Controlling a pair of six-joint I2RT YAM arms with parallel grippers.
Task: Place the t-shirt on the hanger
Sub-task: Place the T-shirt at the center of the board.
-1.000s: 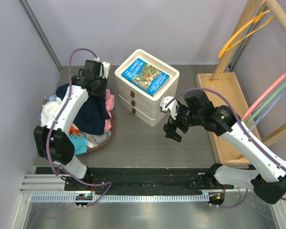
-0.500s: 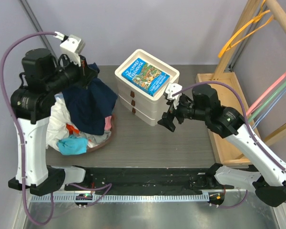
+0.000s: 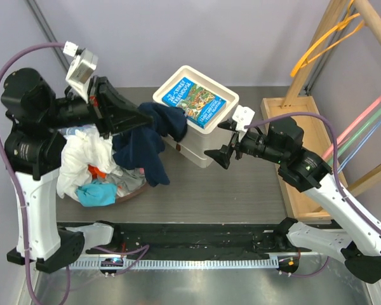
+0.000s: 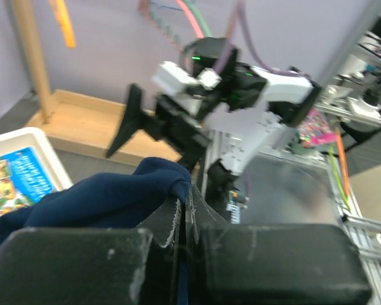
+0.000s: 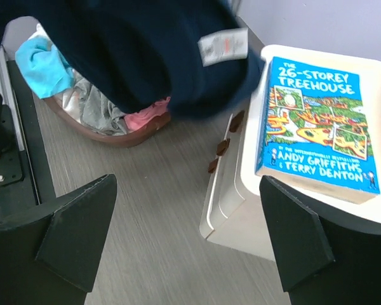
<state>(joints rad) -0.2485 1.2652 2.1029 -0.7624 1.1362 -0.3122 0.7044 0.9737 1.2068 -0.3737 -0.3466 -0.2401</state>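
Note:
The dark navy t-shirt (image 3: 143, 149) hangs lifted above the laundry basket, one end pinched in my left gripper (image 3: 151, 121), which is shut on it. In the left wrist view the cloth (image 4: 101, 197) bunches over the closed fingertips of the left gripper (image 4: 185, 197). In the right wrist view the t-shirt (image 5: 114, 51) fills the top, with a white label showing. My right gripper (image 3: 219, 155) is open and empty, just right of the hanging shirt, and it points at it (image 5: 190, 235). The orange-yellow hanger (image 3: 317, 44) hangs on the wooden rack at the far right.
A brown basket (image 3: 136, 190) of white, turquoise and pink garments sits at the left. Stacked white boxes (image 3: 178, 136) with a blue book (image 3: 193, 101) on top stand mid-table. A wooden rack base (image 3: 305, 146) and pink and green rods (image 3: 362, 127) are on the right.
My left arm has lifted the t-shirt out of the basket and swung it right, toward the boxes. My right gripper has turned and moved left toward the shirt.

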